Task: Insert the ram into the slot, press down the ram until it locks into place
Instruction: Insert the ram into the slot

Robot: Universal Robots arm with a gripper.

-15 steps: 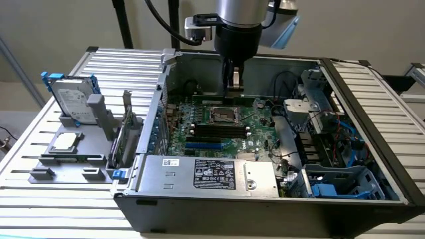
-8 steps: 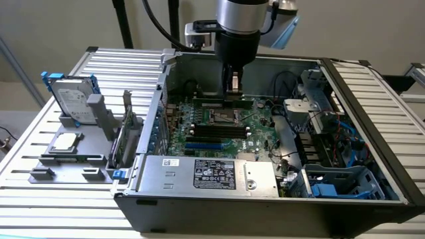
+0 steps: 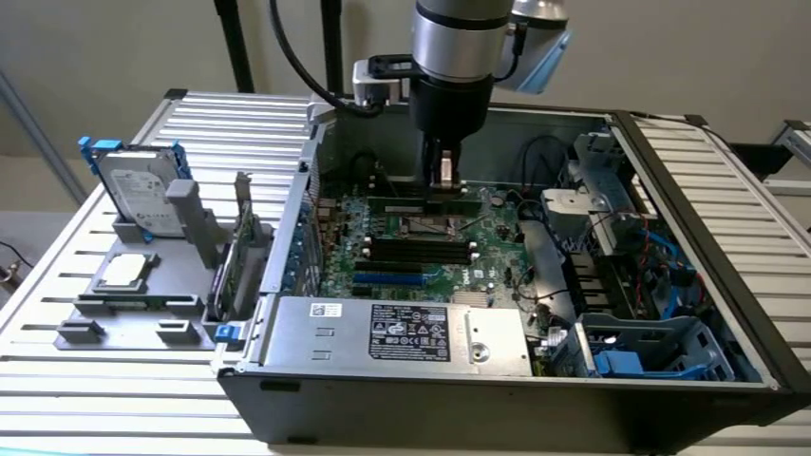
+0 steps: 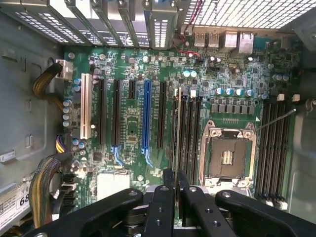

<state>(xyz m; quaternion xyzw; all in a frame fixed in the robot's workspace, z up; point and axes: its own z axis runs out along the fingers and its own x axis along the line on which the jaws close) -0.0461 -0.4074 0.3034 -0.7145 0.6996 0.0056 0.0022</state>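
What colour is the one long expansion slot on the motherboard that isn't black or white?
Blue; that long plastic expansion slot shows best in the wrist view.

Soft, diffuse light falls from above on the computer case (image 3: 507, 399) in the exterior view, and the pale wall behind it is flat and bright. The ribbed bench (image 3: 127, 399) around the case shines almost white, with glare along its slats. Inside the case it is dimmer, shaded by the case walls and the arm (image 3: 453, 38). In the wrist view the motherboard (image 4: 133, 128) inside the case is evenly lit. The perforated grille (image 4: 247, 12) at the case's edge is blown out white, and the black end effector (image 4: 175, 175) is a dark silhouette.
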